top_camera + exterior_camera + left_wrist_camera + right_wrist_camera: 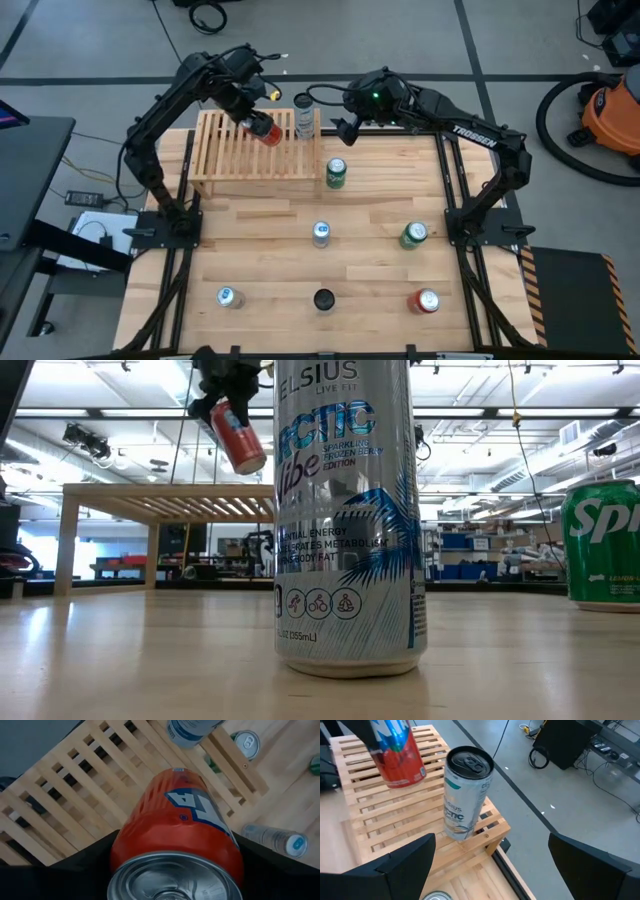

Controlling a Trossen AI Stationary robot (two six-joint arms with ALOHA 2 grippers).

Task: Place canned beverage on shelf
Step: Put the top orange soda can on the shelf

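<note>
My left gripper (256,120) is shut on a red can (266,130) and holds it over the light-wood slatted shelf (240,155) at the table's far left. The low view shows the red can (237,435) tilted in the air above the shelf (150,500). A tall silver can (465,795) stands upright by its base on the shelf's far right corner. My right gripper (492,865) hovers open just right of that silver can, with nothing between its fingers. My left gripper pinches the red can's side wall near its lid end (122,845) between its two fingers (85,867). The fingers come from above, slanting steeply down. The can hangs tilted below them, its bottom end lowest, clear of the shelf slats.
A green can (336,173) stands on the table by the shelf's near right corner. Several more cans stand on the near half of the table, among them a silver-blue one (321,233), a green one (414,234) and a red one (426,300). The shelf's left slats (60,805) are bare.
</note>
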